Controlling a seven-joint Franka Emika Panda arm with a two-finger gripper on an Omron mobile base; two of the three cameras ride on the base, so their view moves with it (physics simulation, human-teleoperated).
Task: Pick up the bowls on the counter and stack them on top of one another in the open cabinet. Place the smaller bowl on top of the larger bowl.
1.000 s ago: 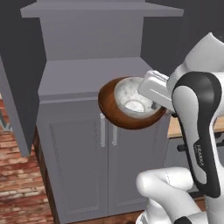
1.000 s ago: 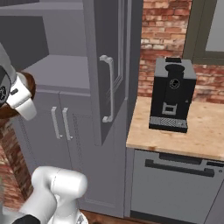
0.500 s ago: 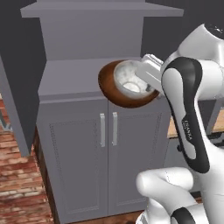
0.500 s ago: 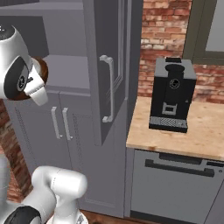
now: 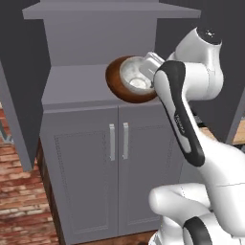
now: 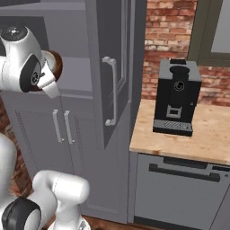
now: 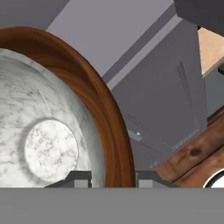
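My gripper (image 7: 114,180) is shut on the rims of both bowls, one finger inside the smaller bowl and one outside the larger bowl. The white smaller bowl (image 5: 135,74) (image 7: 48,144) sits nested in the brown wooden larger bowl (image 5: 119,83) (image 7: 103,100) (image 6: 56,63). The pair hangs tilted on its side at the front edge of the open cabinet's grey shelf (image 5: 76,86), above the two panelled doors (image 5: 86,158). The hand (image 5: 153,61) reaches in from the right of the bowls.
The cabinet's open door (image 6: 112,67) swings out to the right of the shelf, another door (image 5: 16,95) on the left. A black coffee machine (image 6: 176,96) stands on the tan counter (image 6: 202,143), with a grey dishwasher front (image 6: 179,188) below. The floor is brown wood.
The arm has lifted the nested bowls higher and carried them in toward the cabinet shelf. The grip has stayed the same.
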